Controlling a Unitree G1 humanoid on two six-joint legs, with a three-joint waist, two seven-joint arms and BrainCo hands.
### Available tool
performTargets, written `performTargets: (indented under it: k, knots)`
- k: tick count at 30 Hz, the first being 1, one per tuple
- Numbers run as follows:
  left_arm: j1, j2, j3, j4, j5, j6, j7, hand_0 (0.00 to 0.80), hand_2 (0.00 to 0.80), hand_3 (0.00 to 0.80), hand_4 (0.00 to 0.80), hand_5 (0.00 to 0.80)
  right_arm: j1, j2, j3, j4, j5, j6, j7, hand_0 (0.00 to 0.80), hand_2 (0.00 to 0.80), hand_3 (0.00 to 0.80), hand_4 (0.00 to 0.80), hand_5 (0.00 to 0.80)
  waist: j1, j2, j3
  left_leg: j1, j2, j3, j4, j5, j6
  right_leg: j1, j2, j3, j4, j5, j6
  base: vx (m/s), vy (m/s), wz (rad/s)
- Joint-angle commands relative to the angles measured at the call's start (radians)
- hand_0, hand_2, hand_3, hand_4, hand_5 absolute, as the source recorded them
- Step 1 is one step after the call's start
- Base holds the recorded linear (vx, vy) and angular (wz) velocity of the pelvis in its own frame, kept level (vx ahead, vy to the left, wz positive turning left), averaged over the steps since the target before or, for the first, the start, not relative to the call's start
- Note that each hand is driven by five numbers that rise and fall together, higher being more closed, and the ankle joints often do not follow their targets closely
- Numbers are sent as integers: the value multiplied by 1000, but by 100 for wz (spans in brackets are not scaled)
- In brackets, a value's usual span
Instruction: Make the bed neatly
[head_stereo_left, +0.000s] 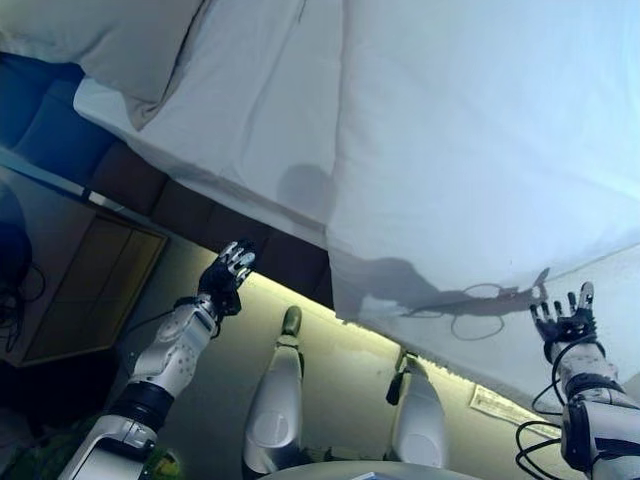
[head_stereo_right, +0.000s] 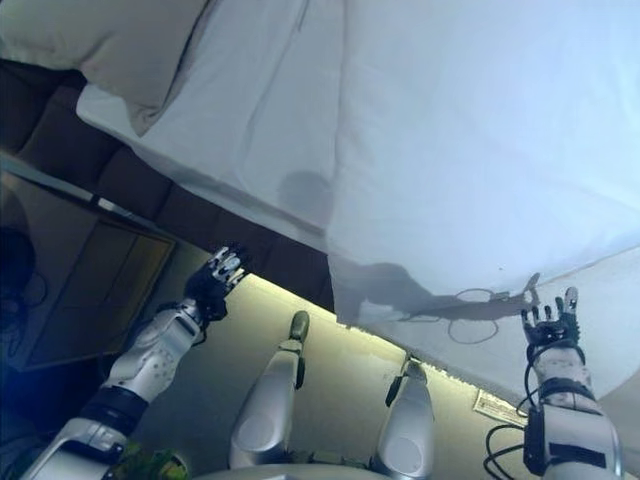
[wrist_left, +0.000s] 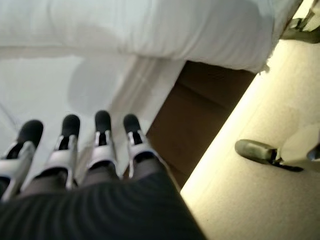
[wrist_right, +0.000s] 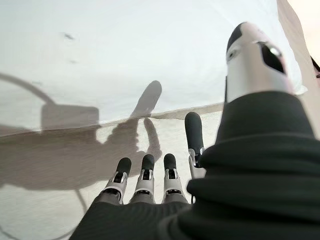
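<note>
Here, what we see, item by item:

Bed: we see its dark brown base (head_stereo_left: 185, 215) running diagonally, with a white sheet (head_stereo_left: 250, 120) hanging over the mattress side.
Duvet: a thick white duvet (head_stereo_left: 480, 150) covers most of the bed, and its lower edge drapes over the side near our right hand.
Pillow: one pillow (head_stereo_left: 110, 40) lies at the head end, partly overhanging the mattress corner.
Left hand: our left hand (head_stereo_left: 228, 275) is raised beside the bed base, fingers (wrist_left: 102, 145) straight and spread, holding nothing.
Right hand: our right hand (head_stereo_left: 565, 318) is lifted just in front of the duvet's hanging edge, fingers straight, thumb apart, empty.
Floor: pale floor (head_stereo_left: 340, 360) lies alongside the bed.
</note>
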Motion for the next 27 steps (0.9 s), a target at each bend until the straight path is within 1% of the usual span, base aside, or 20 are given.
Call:
performTargets:
  k: [1, 4, 9, 14, 18, 21, 27]
  knots:
    - [-10, 16, -11, -56, -22, -46, -27, 0, 0, 0, 0, 0, -19, -86, -24, -13, 124, -15, 65, 0, 0, 0, 0, 0, 19, -7, -46, -72, 13, 9, -52, 64, 29, -35, -72, -12, 13, 23, 44, -14, -93, 19]
    - [-5, 27, -6, -51, -17, -41, -29, 0, 0, 0, 0, 0, -39, -119, -36, -12, 160, -14, 53, 0, 0, 0, 0, 0, 22, -2, -50, -104, 5, 10, -52, 74, 30, -60, -74, -15, 24, 14, 40, 5, -68, 14]
    - [-14, 54, 8, -42, -15, -34, -35, 0, 0, 0, 0, 0, -82, -174, -34, 24, 154, 7, 3, 0, 0, 0, 0, 0, 24, 4, -48, -164, -4, 14, -14, 76, 31, -115, -76, -7, 65, -3, 34, 15, -81, 7]
    - [-16, 80, 8, -44, -16, -37, -50, 0, 0, 0, 0, 0, -114, -205, -35, 37, 175, 16, 12, 0, 0, 0, 0, 0, 26, 10, -48, -221, -12, 19, 19, 73, 38, -167, -73, 0, 96, -13, 31, 27, -107, 9]
    - [-10, 87, 17, -59, -21, -33, -49, 0, 0, 0, 0, 0, -142, -214, -20, 33, 165, 22, -26, 0, 0, 0, 0, 0, 23, 17, -42, -268, -20, 16, 66, 67, 40, -229, -72, 14, 154, -31, 26, 21, -44, 3]
    - [9, 85, 20, -58, -25, -39, -57, 0, 0, 0, 0, 0, -125, -204, -22, 44, 175, 47, -31, 0, 0, 0, 0, 0, 19, 21, -40, -292, -19, 19, 111, 49, 37, -261, -65, 20, 191, -45, 18, 45, -29, 1]
    - [27, 97, 28, -48, -22, -49, -67, 0, 0, 0, 0, 0, -65, -182, -56, 62, 221, 77, -34, 0, 0, 0, 0, 0, 18, 9, -53, -309, -2, 29, 134, 31, 36, -285, -56, 19, 221, -58, 16, 36, -49, -2]
